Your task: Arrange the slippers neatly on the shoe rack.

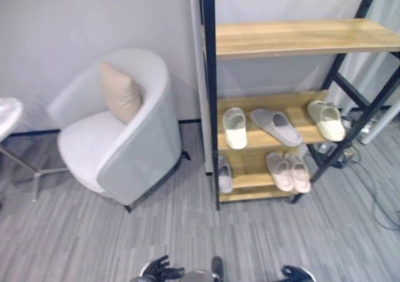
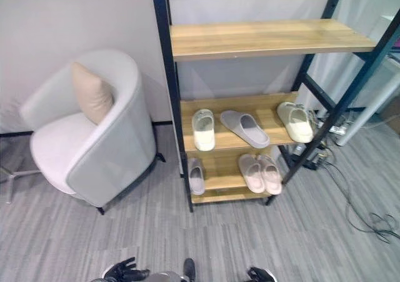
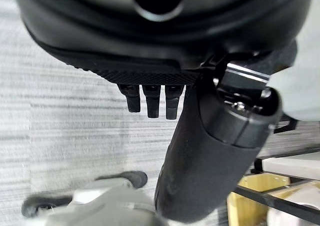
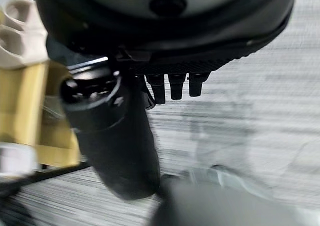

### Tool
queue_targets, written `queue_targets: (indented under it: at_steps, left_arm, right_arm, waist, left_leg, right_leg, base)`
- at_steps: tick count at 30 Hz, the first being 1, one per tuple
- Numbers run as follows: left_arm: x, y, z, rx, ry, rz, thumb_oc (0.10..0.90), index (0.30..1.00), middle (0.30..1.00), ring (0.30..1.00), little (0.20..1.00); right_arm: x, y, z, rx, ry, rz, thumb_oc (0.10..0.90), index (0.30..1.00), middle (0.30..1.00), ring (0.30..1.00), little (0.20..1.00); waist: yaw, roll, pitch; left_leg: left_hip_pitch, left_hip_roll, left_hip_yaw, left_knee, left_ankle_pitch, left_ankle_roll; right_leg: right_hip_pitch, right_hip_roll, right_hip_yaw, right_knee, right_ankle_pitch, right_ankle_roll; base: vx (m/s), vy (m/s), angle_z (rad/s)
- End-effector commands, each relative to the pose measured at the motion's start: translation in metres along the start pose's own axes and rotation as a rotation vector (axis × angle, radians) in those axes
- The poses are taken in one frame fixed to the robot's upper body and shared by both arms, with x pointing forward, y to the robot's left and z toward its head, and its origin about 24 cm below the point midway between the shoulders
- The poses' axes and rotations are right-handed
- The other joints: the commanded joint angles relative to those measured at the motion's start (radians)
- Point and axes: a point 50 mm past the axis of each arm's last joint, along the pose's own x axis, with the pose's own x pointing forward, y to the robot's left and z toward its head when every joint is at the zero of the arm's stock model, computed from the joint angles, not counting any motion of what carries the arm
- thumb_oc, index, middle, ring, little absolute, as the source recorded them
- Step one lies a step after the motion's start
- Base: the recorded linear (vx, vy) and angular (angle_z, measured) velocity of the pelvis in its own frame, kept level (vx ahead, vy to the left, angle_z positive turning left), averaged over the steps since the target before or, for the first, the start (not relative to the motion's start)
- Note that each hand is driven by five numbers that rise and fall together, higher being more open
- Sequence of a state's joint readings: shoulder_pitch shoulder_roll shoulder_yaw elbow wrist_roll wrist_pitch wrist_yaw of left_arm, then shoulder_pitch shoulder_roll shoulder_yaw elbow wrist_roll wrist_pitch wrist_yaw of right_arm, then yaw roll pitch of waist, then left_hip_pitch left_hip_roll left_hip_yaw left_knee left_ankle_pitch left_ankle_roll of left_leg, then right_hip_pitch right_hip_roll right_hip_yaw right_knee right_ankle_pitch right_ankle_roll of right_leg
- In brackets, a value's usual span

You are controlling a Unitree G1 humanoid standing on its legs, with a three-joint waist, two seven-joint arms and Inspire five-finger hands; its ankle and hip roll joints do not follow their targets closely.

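The black-framed shoe rack (image 1: pixel 208 94) has wooden shelves. On its middle shelf lie a cream slipper (image 1: pixel 235 127), a grey slipper (image 1: pixel 276 126) turned at an angle, and another cream slipper (image 1: pixel 325 120) at the right end. The bottom shelf holds a grey slipper (image 1: pixel 224 174) at the left and a pink pair (image 1: pixel 288 171) side by side. My left hand (image 1: pixel 161 269) and right hand (image 1: pixel 294 273) hang low at the bottom edge, well short of the rack. In the wrist views the left hand (image 3: pixel 150 60) and right hand (image 4: pixel 170 50) have relaxed fingers and hold nothing.
A white tub armchair (image 1: pixel 119 138) with a beige cushion (image 1: pixel 121 92) stands left of the rack. A round white table (image 1: pixel 7 116) on a metal leg is at the far left. Cables (image 2: pixel 369 219) trail on the grey floor to the right.
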State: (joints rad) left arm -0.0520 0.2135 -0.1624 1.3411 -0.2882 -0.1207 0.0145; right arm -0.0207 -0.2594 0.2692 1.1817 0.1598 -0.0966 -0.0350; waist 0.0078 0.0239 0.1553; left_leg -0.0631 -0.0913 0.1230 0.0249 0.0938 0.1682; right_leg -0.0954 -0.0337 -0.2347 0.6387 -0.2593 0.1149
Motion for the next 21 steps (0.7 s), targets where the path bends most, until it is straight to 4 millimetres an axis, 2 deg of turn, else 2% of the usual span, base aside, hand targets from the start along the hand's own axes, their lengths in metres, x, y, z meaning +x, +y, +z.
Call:
queue_targets:
  at_steps: [1, 2, 4, 5, 7, 8, 9, 10, 11, 13, 14, 15, 16, 17, 18, 19, 20, 21]
  left_arm:
    - [0.001, 0.002, 0.009, 0.021, -0.031, 0.017, 0.8, 0.9, 0.9, 0.9, 0.9]
    - [0.001, 0.002, 0.011, 0.034, -0.04, 0.017, 0.8, 0.9, 0.9, 0.9, 0.9]
    - [0.001, 0.001, 0.007, 0.061, -0.027, 0.013, 0.8, 0.9, 0.9, 0.9, 0.9]
    - [0.0, -0.002, 0.0, 0.127, -0.005, -0.002, 0.8, 0.9, 0.9, 0.9, 0.9]
    - [0.0, -0.002, 0.0, 0.127, -0.005, -0.002, 0.8, 0.9, 0.9, 0.9, 0.9]
    - [0.0, -0.001, 0.0, 0.158, -0.004, -0.005, 0.8, 0.9, 0.9, 0.9, 0.9]
    - [0.0, 0.0, 0.0, 0.157, -0.005, -0.001, 0.8, 0.9, 0.9, 0.9, 0.9]
    - [0.0, 0.002, 0.001, 0.157, -0.011, 0.004, 0.8, 0.9, 0.9, 0.9, 0.9]
    - [0.0, 0.004, 0.003, 0.157, -0.014, 0.009, 0.8, 0.9, 0.9, 0.9, 0.9]
    - [0.0, 0.006, 0.004, 0.161, -0.017, 0.016, 0.8, 0.9, 0.9, 0.9, 0.9]
    - [0.0, 0.008, 0.003, 0.166, -0.015, 0.024, 0.8, 0.9, 0.9, 0.9, 0.9]
    - [0.0, 0.008, 0.003, 0.166, -0.015, 0.024, 0.8, 0.9, 0.9, 0.9, 0.9]
    - [0.0, 0.006, 0.005, 0.172, -0.028, 0.02, 0.8, 0.9, 0.9, 0.9, 0.9]
    - [0.0, 0.006, 0.007, 0.16, -0.038, 0.024, 0.8, 0.9, 0.9, 0.9, 0.9]
    - [0.001, 0.005, 0.012, 0.16, -0.053, 0.022, 0.8, 0.9, 0.9, 0.9, 0.9]
    - [0.001, 0.005, 0.012, 0.16, -0.053, 0.022, 0.8, 0.9, 0.9, 0.9, 0.9]
    - [0.002, -0.001, 0.022, 0.161, -0.084, 0.011, 0.8, 0.9, 0.9, 0.9, 0.9]
    - [0.003, -0.002, 0.026, 0.158, -0.096, 0.008, 0.8, 0.9, 0.9, 0.9, 0.9]
  right_arm:
    - [-0.005, -0.011, -0.024, -0.065, 0.101, -0.017, 0.8, 0.9, 0.9, 0.9, 0.9]
    - [-0.006, -0.013, -0.028, -0.04, 0.115, -0.021, 0.8, 0.9, 0.9, 0.9, 0.9]
    - [-0.007, -0.015, -0.032, -0.021, 0.132, -0.029, 0.8, 0.9, 0.9, 0.9, 0.9]
    - [-0.008, -0.02, -0.035, -0.002, 0.149, -0.04, 0.8, 0.9, 0.9, 0.9, 0.9]
    - [-0.008, -0.02, -0.036, -0.002, 0.149, -0.04, 0.8, 0.9, 0.9, 0.9, 0.9]
    - [-0.009, -0.024, -0.039, 0.0, 0.163, -0.048, 0.8, 0.9, 0.9, 0.9, 0.9]
    - [-0.01, -0.025, -0.041, 0.001, 0.172, -0.05, 0.8, 0.9, 0.9, 0.9, 0.9]
    - [-0.01, -0.026, -0.043, 0.0, 0.178, -0.052, 0.8, 0.9, 0.9, 0.9, 0.9]
    - [-0.011, -0.027, -0.045, 0.001, 0.185, -0.057, 0.8, 0.9, 0.9, 0.9, 0.9]
    - [-0.012, -0.028, -0.046, 0.004, 0.188, -0.06, 0.8, 0.9, 0.9, 0.9, 0.9]
    - [-0.011, -0.026, -0.045, 0.007, 0.187, -0.059, 0.8, 0.9, 0.9, 0.9, 0.9]
    - [-0.011, -0.026, -0.045, 0.007, 0.187, -0.059, 0.8, 0.9, 0.9, 0.9, 0.9]
    - [-0.011, -0.029, -0.044, -0.008, 0.18, -0.065, 0.8, 0.9, 0.9, 0.9, 0.9]
    - [-0.012, -0.03, -0.046, -0.004, 0.183, -0.078, 0.8, 0.9, 0.9, 0.9, 0.9]
    - [-0.012, -0.033, -0.043, 0.011, 0.167, -0.094, 0.8, 0.9, 0.9, 0.9, 0.9]
    - [-0.012, -0.033, -0.043, 0.011, 0.167, -0.094, 0.8, 0.9, 0.9, 0.9, 0.9]
    - [-0.012, -0.037, -0.043, 0.037, 0.156, -0.12, 0.8, 0.9, 0.9, 0.9, 0.9]
    - [-0.013, -0.04, -0.043, 0.054, 0.153, -0.134, 0.8, 0.9, 0.9, 0.9, 0.9]
  waist:
    - [0.029, 0.025, 0.009]
    - [0.021, 0.026, 0.004]
    - [0.017, 0.028, -0.001]
    - [0.013, 0.028, -0.007]
    - [0.013, 0.028, -0.005]
    - [0.012, 0.022, -0.005]
    - [0.011, 0.017, -0.004]
    - [0.014, 0.008, -0.005]
    - [0.018, -0.001, -0.013]
    - [0.021, -0.013, -0.02]
    - [0.022, -0.012, -0.023]
    - [0.021, -0.011, -0.023]
    - [0.021, -0.009, -0.021]
    - [0.017, -0.008, -0.018]
    - [0.013, -0.01, -0.013]
    - [0.011, -0.009, -0.013]
    - [-0.006, -0.028, -0.004]
    - [-0.011, -0.043, 0.001]
  left_leg:
    - [0.077, 0.05, -0.046, 0.06, -0.176, -0.117]
    - [0.082, 0.055, -0.073, 0.057, -0.18, -0.123]
    - [0.083, 0.062, -0.092, 0.064, -0.188, -0.13]
    - [0.08, 0.072, -0.133, 0.082, -0.207, -0.145]
    - [0.082, 0.072, -0.134, 0.082, -0.208, -0.145]
    - [0.082, 0.089, -0.154, 0.096, -0.217, -0.164]
    - [0.085, 0.096, -0.162, 0.1, -0.22, -0.173]
    - [0.089, 0.107, -0.169, 0.102, -0.222, -0.185]
    - [0.092, 0.114, -0.175, 0.098, -0.222, -0.197]
    - [0.094, 0.142, -0.197, 0.094, -0.214, -0.22]
    - [0.095, 0.175, -0.205, 0.089, -0.204, -0.234]
    - [0.096, 0.176, -0.206, 0.089, -0.204, -0.235]
    - [0.087, 0.228, -0.236, 0.1, -0.176, -0.252]
    - [0.081, 0.265, -0.238, 0.103, -0.139, -0.265]
    - [0.056, 0.304, -0.215, 0.12, -0.069, -0.271]
    - [0.056, 0.305, -0.217, 0.119, -0.069, -0.272]
    - [0.015, 0.364, -0.086, 0.17, -0.005, -0.253]
    - [-0.001, 0.371, -0.029, 0.215, -0.028, -0.238]
  right_leg:
    - [0.009, -0.103, -0.018, -0.213, 0.173, 0.016]
    - [0.002, -0.103, 0.06, -0.262, 0.171, 0.012]
    - [0.008, -0.121, 0.156, -0.322, 0.188, 0.013]
    - [0.007, -0.198, 0.261, -0.398, 0.275, 0.024]
    - [0.011, -0.198, 0.26, -0.399, 0.275, 0.024]
    - [0.01, -0.258, 0.283, -0.43, 0.342, 0.038]
    - [0.015, -0.275, 0.284, -0.437, 0.37, 0.046]
    - [0.028, -0.285, 0.273, -0.453, 0.383, 0.056]
    - [0.055, -0.286, 0.252, -0.483, 0.365, 0.069]
    - [0.069, -0.263, 0.249, -0.484, 0.314, 0.082]
    - [0.067, -0.229, 0.248, -0.475, 0.249, 0.075]
    - [0.067, -0.227, 0.248, -0.473, 0.248, 0.074]
    - [0.059, -0.172, 0.248, -0.448, 0.185, 0.052]
    - [0.065, -0.142, 0.235, -0.438, 0.157, 0.035]
    - [0.075, -0.119, 0.22, -0.44, 0.145, 0.018]
    - [0.075, -0.118, 0.218, -0.439, 0.145, 0.017]
    - [0.096, -0.098, 0.163, -0.465, 0.147, -0.012]
    - [0.11, -0.093, 0.147, -0.491, 0.152, -0.024]
  base:
    - [0.12, -0.186, 0.68]
    - [0.15, -0.254, 0.89]
    - [0.14, -0.344, 0.88]
    - [0.13, -0.363, 0.39]
    - [0.08, -0.282, 0.16]
    - [0.1, -0.417, 0.15]
    - [0.14, -0.595, 0.24]
    - [0.12, -0.45, 0.23]
    - [0.13, -0.511, 0.35]
    - [0.11, -0.48, 0.25]
    - [0.06, -0.314, 0.23]
    - [0.08, -0.529, 0.22]
    - [0.06, -0.525, 0.18]
    - [0.05, -0.681, 0.21]
    - [0.01, -0.358, 0.44]
    - [-0.07, -0.481, 0.58]
    - [-0.08, -0.49, 0.56]
    - [-0.1, -0.612, 0.95]
